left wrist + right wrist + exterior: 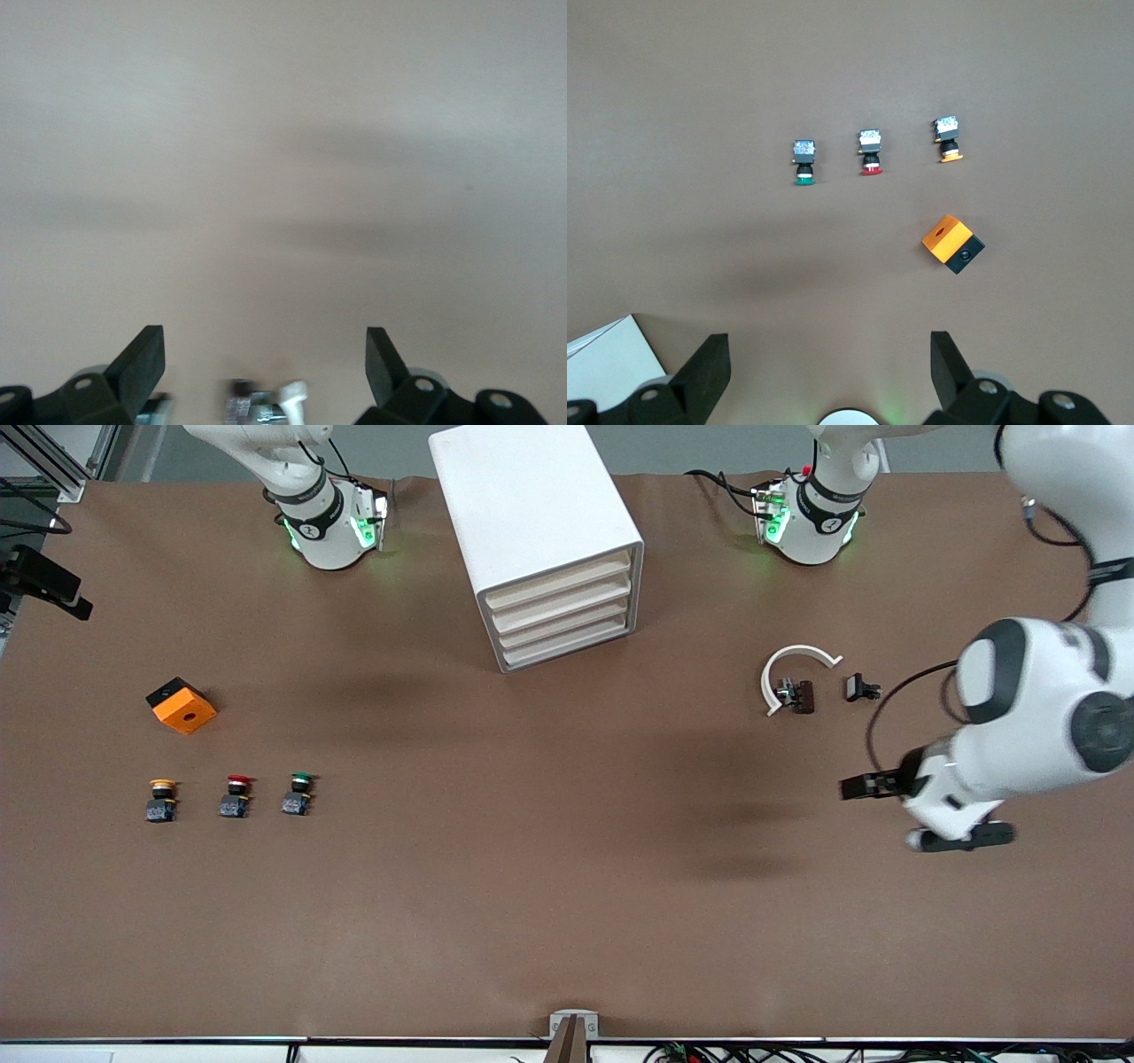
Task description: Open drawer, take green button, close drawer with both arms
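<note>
Front view: cabinet sits at mid-desk near the bases, all four drawers shut. The lowest drawer is flush, so the opening step isn't started. Green button stands on the desk toward the right arm's end, last in a row with the red button and yellow button; orange box lies farther from the camera than that row. White curved part and small black parts lie toward the left arm's end. Left end effector hangs over bare desk there.

Left wrist view: left end effector fingers spread, nothing between them; only desk below, the arm is moving fast.

Right wrist view: right end effector released, empty, high over the desk, looking down on all three buttons; green one well apart from it. Cabinet corner just shows.
</note>
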Motion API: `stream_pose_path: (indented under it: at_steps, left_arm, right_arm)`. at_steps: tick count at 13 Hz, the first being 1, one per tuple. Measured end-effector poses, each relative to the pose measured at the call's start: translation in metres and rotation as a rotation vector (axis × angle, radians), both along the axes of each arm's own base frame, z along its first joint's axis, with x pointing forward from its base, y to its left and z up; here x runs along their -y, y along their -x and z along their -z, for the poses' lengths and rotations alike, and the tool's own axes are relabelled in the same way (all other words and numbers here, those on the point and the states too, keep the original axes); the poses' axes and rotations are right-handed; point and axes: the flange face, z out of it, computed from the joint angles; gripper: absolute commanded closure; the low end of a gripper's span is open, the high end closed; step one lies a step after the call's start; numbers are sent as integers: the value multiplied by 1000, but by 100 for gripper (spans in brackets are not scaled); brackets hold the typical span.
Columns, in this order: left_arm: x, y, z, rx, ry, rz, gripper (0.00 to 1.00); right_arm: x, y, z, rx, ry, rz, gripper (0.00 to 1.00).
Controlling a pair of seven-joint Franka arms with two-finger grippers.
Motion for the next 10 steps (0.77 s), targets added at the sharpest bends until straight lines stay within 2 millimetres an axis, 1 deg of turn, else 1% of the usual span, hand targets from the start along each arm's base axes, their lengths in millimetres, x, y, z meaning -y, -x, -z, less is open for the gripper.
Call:
stream_pose_path:
  at_steps: [1,2,3,4,5,7,10]
  left_arm:
    - [-22,5,-10,14,-2,8,0]
    - [-39,10,-20,27,-4,22,0]
    - [-52,18,-30,39,-9,37,0]
    - [-60,26,-40,50,-16,47,0]
    - [-64,36,-50,60,-23,51,0]
    - [-65,52,-73,90,-36,46,0]
    - [-73,68,-111,151,-50,49,0]
  right_arm:
    - [0,0,2,-5,0,0,0]
    - [0,0,3,-7,-1,0,0]
    - [0,0,4,-9,-1,0,0]
    - [0,0,5,-11,-2,0,0]
    - [0,0,6,-12,-4,0,0]
    - [0,-1,10,-10,-9,3,0]
    - [2,-1,14,2,-10,7,0]
